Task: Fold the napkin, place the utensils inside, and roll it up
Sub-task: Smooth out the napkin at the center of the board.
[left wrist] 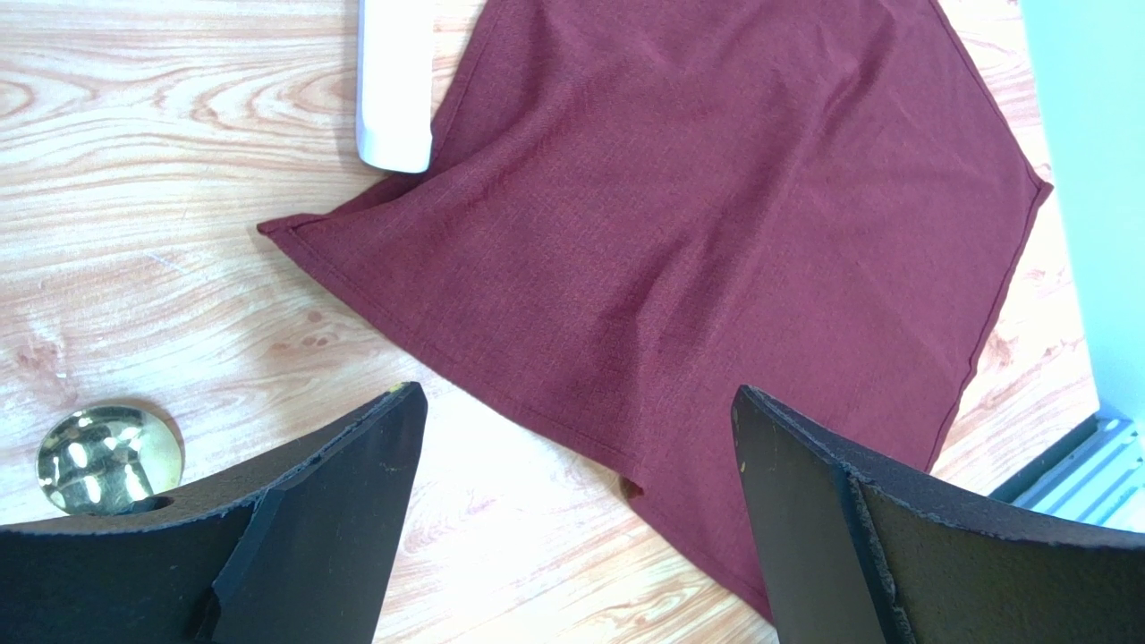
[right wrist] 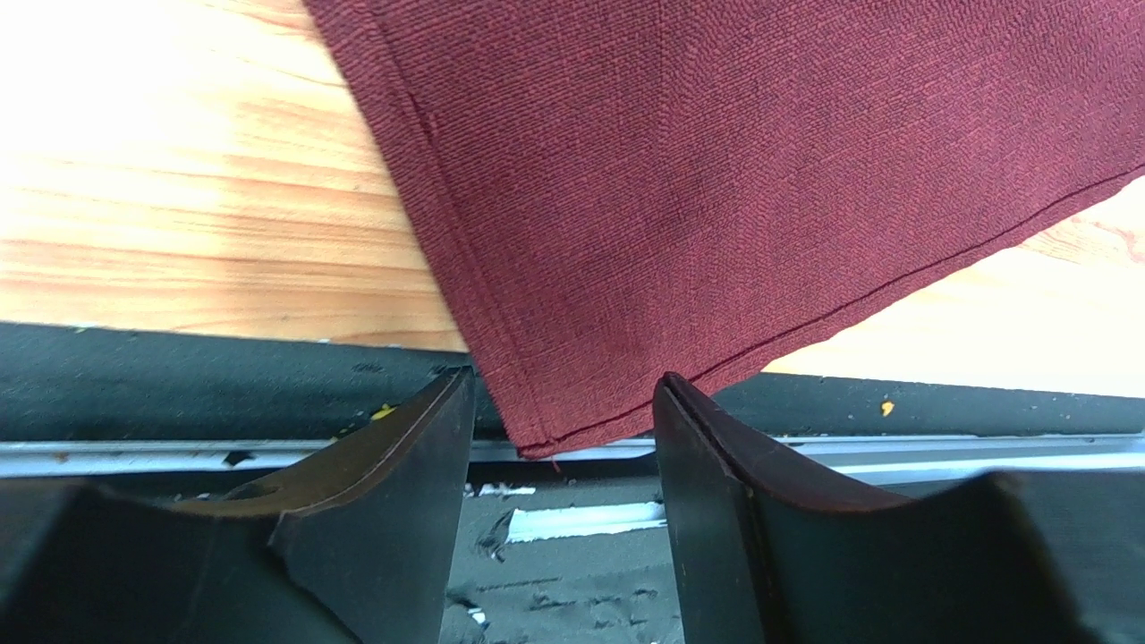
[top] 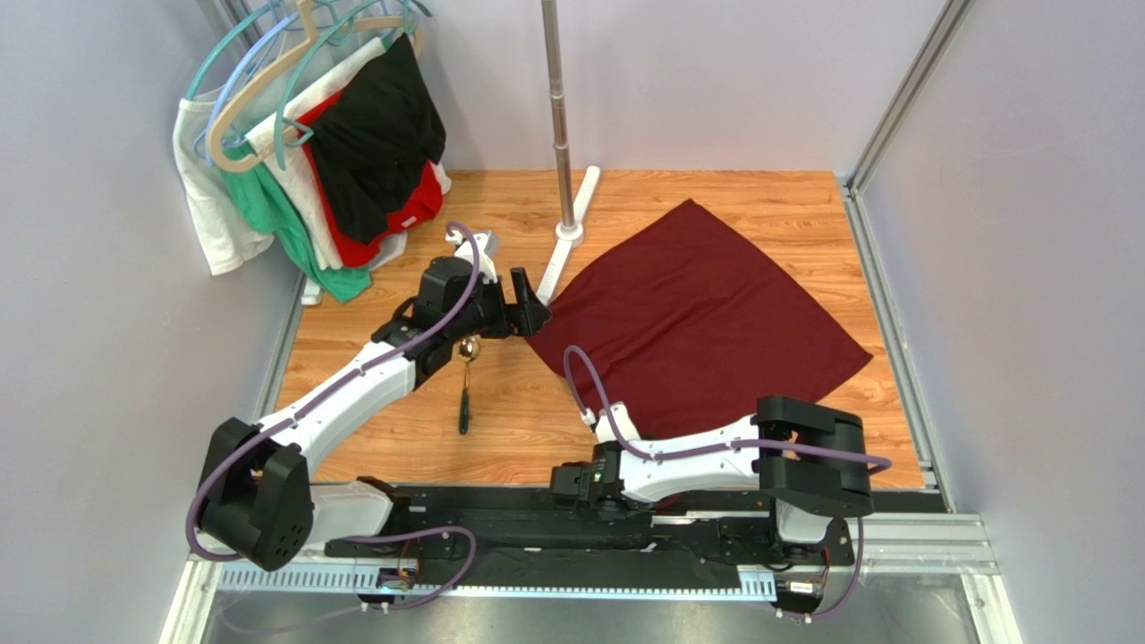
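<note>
Right claw (right wrist: 565, 380) parted astride soft, light napkin (right wrist: 753, 175) corner, good pinch spot; left claw (left wrist: 578, 391) spread wide.

Matte woven maroon cloth napkin (left wrist: 699, 228), smooth wood-grain table (left wrist: 161, 269), spoon (left wrist: 108, 456) with glossy gold metal bowl.

The napkin (top: 699, 315) lies spread flat as a diamond on the right half of the wooden surface (top: 766, 201). My left arm reaches forward, its tool (top: 534, 306) at the napkin's left corner; from above I cannot tell whether it touches the cloth. The spoon (top: 465, 383) lies left of the napkin, gold bowl by my left forearm, dark handle pointing toward me. My right arm is folded low along the near edge, its tool (top: 578, 480) by the napkin's near corner, which the arm hides. Clothes (top: 336, 148) hang far left, beside a pole (top: 557, 81).
</note>
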You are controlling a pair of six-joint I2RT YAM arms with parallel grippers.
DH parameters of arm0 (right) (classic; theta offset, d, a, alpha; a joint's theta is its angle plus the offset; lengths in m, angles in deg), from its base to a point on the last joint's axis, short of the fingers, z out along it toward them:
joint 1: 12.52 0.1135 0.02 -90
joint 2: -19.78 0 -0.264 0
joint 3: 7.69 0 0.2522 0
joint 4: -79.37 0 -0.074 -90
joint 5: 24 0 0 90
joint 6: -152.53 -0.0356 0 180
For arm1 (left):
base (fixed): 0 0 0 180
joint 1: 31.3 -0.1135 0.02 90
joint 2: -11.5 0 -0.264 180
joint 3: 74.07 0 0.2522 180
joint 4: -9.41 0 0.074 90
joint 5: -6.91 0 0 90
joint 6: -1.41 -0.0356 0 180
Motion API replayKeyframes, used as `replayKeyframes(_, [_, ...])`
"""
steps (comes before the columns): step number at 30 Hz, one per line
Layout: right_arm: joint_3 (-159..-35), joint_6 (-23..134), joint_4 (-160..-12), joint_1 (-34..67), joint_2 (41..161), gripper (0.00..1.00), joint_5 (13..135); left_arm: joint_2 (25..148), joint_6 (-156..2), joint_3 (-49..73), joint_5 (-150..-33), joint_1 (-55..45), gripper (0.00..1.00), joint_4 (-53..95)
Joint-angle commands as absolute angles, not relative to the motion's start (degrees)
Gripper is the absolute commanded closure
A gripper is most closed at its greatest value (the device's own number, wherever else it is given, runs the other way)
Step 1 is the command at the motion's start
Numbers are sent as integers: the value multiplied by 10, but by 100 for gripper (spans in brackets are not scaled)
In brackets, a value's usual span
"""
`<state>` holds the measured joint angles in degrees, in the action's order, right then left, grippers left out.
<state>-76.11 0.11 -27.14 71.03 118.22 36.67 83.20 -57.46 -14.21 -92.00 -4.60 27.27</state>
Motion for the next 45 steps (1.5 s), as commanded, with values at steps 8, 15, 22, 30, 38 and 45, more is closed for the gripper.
replayKeyframes(8, [-754,-40,-254,727,1195,56,340,817,-586,-141,-930,-48,6,267])
replayKeyframes(15, [-761,-51,-245,738,1208,78,340,817,-585,-140,-934,-50,6,266])
replayKeyframes(22, [-771,-59,-210,746,1202,93,329,815,-584,-138,-939,-52,6,269])
replayKeyframes(30, [-778,-67,-158,782,1164,100,345,799,-584,-132,-938,-53,6,288])
replayKeyframes(38, [-788,-95,-102,826,1144,100,375,789,-583,-123,-944,-53,6,311])
replayKeyframes(45, [-787,-124,-84,864,1158,100,404,776,-584,-120,-941,-53,6,326])
